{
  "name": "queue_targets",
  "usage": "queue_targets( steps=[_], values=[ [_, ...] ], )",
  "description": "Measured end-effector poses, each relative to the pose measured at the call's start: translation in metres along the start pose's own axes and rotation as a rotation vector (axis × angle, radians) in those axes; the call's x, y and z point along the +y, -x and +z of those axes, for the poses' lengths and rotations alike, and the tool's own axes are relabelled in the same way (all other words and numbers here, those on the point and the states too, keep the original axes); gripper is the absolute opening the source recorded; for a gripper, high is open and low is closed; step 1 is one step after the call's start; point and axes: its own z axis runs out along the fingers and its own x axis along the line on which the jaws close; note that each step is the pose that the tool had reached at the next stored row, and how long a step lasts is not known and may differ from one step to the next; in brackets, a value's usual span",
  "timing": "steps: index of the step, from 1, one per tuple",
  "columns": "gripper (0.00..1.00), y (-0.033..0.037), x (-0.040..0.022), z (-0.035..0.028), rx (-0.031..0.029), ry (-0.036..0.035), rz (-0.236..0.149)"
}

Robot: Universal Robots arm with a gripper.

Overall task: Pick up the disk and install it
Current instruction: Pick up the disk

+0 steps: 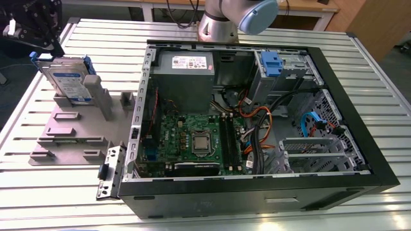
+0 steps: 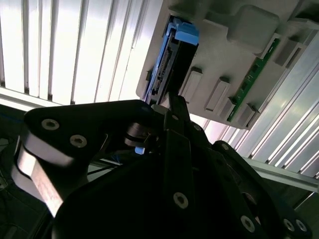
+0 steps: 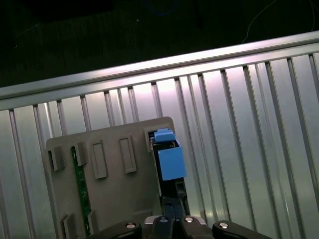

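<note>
**Disk** (image 1: 69, 79): stands on edge in a slot of the grey holder plate (image 1: 70, 130), at the exterior view's left, well apart from the open computer case (image 1: 359, 120). The labelled face is tilted slightly back. The blue carrier frames it, and the carrier's end tab (image 3: 169, 160) faces the first wrist view.

**Handling (judgement):**
- Metal body, so rigid and fairly dense for its bulk; it will not flex.
- The bare metal faces are probably slick.
- The plastic carrier is the weaker part, and its rails could bend or crack under a hard squeeze.
- Shock-sensitive, so no knocks against the slot walls.
- Best hold looks to be across the two flat faces near the upper free end, clear of the connector edge visible in the second wrist view.

**Claw** (image 1: 48, 43): hangs just above and behind the disk's top end, in line with its thin edge. Cannot tell whether it is spread or pressed together, nor whether it touches the disk.

**Around:**
- Upright holder posts (image 1: 96, 94) stand just beside the disk and narrow the room on that side.
- A green memory stick (image 3: 79, 184) sits in another slot of the plate.
- The plate lies on the slatted bench (image 1: 38, 192).
- In the case, the drive cage (image 1: 295, 65) with its blue clip (image 1: 270, 62) sits at the far corner.
- The power supply (image 1: 183, 72) is beside the cage, and loose cables (image 1: 257, 113) trail below it.
</note>
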Motion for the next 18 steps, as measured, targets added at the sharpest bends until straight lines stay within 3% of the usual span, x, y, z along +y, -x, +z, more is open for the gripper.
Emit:
queue_targets(
  steps=[5,8,11,14,18],
  values=[
    [0.23,0.0001,-0.0003,0.0000,0.0000,0.0000,0.000],
    [0.41,0.0001,-0.0005,0.0000,0.0000,0.0000,0.000],
    [0.47,0.0001,-0.0005,0.0000,0.0001,0.0000,0.000],
    [0.59,0.0001,-0.0005,0.0000,0.0001,0.0000,0.000],
    [0.59,0.0001,-0.0006,0.0004,0.0006,0.0011,-0.029]
  ],
)
